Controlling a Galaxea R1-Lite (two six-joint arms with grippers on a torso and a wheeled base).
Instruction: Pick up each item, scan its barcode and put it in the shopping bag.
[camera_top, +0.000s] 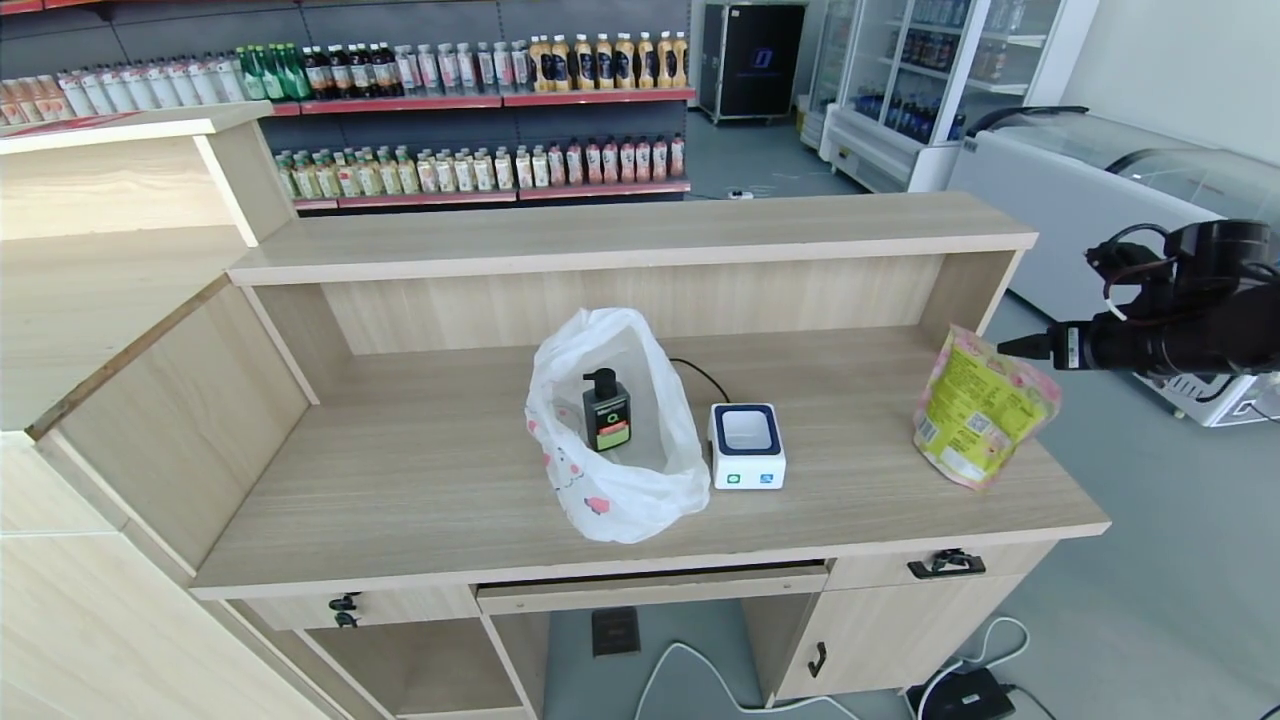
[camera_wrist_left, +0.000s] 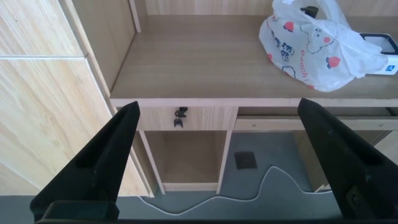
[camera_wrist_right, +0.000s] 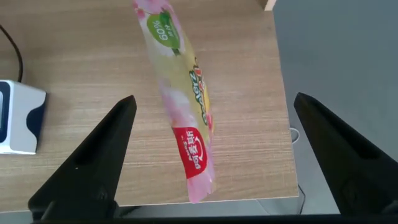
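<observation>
The white shopping bag (camera_top: 610, 490), just left of the scanner (camera_top: 746, 445), holds a black pump bottle (camera_top: 606, 410). The snack pouch (camera_top: 980, 405) stands well right of the scanner near the tabletop (camera_top: 420, 480) edge, in front of the right gripper's (camera_wrist_right: 214, 98) released fingers. The left gripper's (camera_wrist_left: 217, 104) fingers are spread too. Drink shelves (camera_top: 480, 170) stand beyond the scanner.

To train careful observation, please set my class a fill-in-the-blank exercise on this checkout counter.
1. Inside the shopping bag stands a black pump ____.
2. In the head view, the barcode scanner sits on the counter just to the ____ of the bag.
3. The right gripper, close to the upright snack pouch, is ____.

Missing words: bottle; right; open.
</observation>
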